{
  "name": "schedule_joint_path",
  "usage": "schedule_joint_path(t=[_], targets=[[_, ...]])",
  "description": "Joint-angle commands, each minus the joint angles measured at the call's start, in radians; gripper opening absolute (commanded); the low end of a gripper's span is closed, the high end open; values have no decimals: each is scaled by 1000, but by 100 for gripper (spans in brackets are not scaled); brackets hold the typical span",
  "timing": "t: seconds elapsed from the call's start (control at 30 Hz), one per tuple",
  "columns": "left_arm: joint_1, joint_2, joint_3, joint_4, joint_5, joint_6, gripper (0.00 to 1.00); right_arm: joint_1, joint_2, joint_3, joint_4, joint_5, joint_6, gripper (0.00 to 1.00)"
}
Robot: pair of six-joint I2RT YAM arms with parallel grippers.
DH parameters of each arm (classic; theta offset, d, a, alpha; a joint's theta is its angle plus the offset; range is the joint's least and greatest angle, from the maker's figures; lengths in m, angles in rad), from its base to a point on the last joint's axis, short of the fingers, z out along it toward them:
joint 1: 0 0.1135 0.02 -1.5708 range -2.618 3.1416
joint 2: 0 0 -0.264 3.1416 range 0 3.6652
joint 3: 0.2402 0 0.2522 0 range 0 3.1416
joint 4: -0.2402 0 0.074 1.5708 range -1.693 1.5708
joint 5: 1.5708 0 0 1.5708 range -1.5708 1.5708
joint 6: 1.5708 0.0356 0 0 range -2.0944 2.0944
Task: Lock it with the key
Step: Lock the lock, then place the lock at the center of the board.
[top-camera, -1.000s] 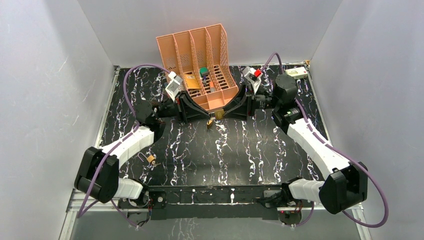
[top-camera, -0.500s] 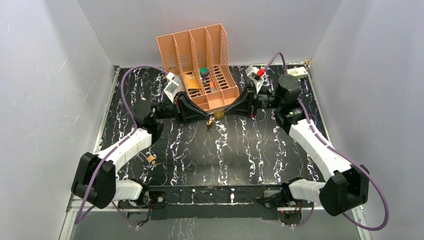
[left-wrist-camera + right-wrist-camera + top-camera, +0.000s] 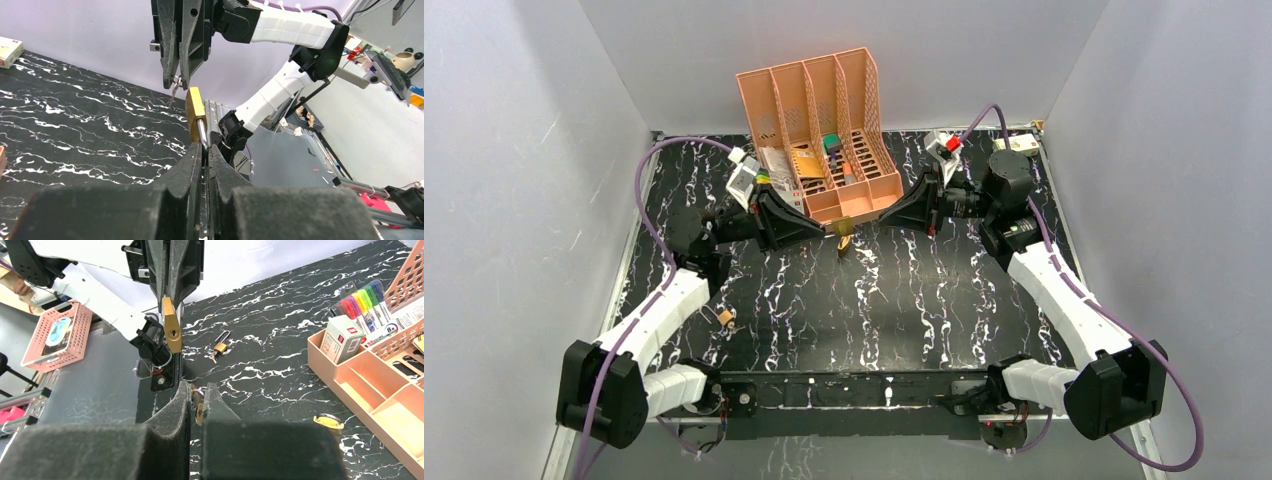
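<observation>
Left gripper (image 3: 204, 150) was kept pressed on padlock (image 3: 195, 109) shackle, above table (image 3: 874, 300) far middle; right gripper (image 3: 176, 81), spread a second earlier, was closed pinching key (image 3: 173, 95) beside padlock; key thus secured, insertion judged next

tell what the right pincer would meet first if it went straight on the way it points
Most likely the brass padlock held in the left pincer, its keyhole facing the right pincer's key; depth unclear.
</observation>
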State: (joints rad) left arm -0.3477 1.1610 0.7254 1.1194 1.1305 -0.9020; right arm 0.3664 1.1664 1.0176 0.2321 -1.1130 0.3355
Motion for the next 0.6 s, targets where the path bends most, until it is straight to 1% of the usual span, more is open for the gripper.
schedule_joint_path(t=[0.0,0.07,0.1,0.13,0.17,0.23,0.3,0.4,0.57], targets=[[34,-71,-17,-60,12,52,0,-8,-30,-5,-1,13,-22,0],[45,-100,-16,-154,5,95,0,-9,-34,-9,-10,17,-28,0],[46,-113,-7,-233,-4,138,0,-10,-36,-12,-14,20,-31,0],[46,-128,6,-337,-27,191,0,-11,-37,-13,-19,23,-34,0],[46,-142,23,-444,-49,279,0,-12,-37,-13,-25,28,-39,0],[46,-166,68,-677,-119,410,0,-13,-36,-12,-45,42,-50,0],[46,-178,107,-838,-168,494,0,-13,-35,-5,-81,75,-71,0],[46,-192,139,-954,-225,539,0,-12,-27,7,-157,150,-112,0],[46,-189,161,-1053,-316,549,0,-9,-13,-4,-202,206,-129,0]])
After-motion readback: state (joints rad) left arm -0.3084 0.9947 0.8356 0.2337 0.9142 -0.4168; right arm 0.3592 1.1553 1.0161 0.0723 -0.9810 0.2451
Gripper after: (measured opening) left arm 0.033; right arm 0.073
